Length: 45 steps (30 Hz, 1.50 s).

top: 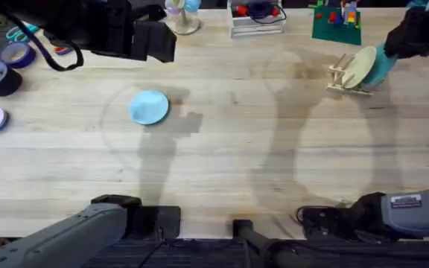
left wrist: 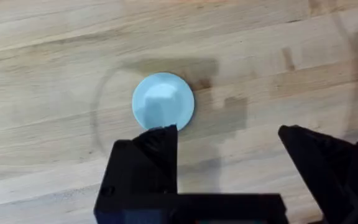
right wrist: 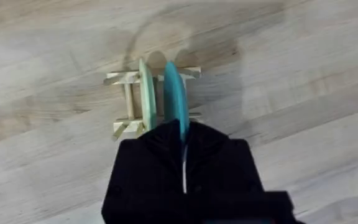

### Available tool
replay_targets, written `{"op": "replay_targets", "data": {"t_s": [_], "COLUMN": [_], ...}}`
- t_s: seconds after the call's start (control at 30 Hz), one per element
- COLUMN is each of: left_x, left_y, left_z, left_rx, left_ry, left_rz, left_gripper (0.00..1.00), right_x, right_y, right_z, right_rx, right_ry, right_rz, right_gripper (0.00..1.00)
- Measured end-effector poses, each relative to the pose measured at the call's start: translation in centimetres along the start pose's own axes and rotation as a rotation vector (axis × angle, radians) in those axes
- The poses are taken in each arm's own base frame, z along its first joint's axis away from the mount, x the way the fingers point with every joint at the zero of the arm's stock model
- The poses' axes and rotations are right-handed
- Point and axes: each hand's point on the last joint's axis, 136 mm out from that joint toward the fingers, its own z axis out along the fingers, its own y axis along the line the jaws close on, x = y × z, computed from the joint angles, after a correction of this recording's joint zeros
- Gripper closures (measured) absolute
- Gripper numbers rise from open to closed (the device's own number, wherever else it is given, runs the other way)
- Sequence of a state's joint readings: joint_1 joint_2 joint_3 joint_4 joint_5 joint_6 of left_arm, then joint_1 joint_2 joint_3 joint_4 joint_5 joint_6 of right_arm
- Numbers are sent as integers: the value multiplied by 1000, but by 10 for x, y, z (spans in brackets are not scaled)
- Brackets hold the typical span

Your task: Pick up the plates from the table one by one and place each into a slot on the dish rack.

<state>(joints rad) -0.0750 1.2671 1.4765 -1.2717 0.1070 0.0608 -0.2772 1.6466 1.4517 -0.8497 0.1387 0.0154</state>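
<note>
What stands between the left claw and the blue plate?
Nothing visible. The left claw hangs open above the blue plate, which lies flat on bare table, with no other thing around it.

We are seeing: plate [top: 149,106] lying on table [top: 222,171] left-centre | rack [top: 342,76] standing far right, holding two plates

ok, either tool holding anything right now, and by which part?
The right tool is shut on the rim of the round teal plastic plate, which stands on edge in the small pale wooden dish rack. The left tool is open and holds nothing.
</note>
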Motion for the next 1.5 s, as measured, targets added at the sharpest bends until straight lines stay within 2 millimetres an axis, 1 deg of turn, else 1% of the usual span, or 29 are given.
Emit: {"op": "replay_targets", "data": {"t_s": [0.23, 0.47, 0.57, 1.27, 1.3, 1.37, 1.5], "left_x": [0, 0, 0, 0, 0, 0, 0], "left_y": [0, 0, 0, 0, 0, 0, 0], "left_z": [0, 0, 0, 0, 0, 0, 0], "left_rx": [0, 0, 0, 0, 0, 0, 0], "left_ry": [0, 0, 0, 0, 0, 0, 0], "left_rz": [0, 0, 0, 0, 0, 0, 0], "left_gripper": [8, 8, 8, 8, 8, 8, 7], "right_x": [0, 7, 9, 9, 9, 9, 9], "right_y": [8, 14, 14, 14, 14, 14, 14], "right_z": [2, 23, 28, 28, 28, 28, 28], "right_rx": [-6, -7, -7, -7, -7, -7, -7], "right_ry": [3, 60, 73, 74, 74, 74, 74], "right_rz": [-19, -34, -36, -36, -35, -33, -32], "right_gripper": [970, 970, 970, 968, 947, 876, 852]}}
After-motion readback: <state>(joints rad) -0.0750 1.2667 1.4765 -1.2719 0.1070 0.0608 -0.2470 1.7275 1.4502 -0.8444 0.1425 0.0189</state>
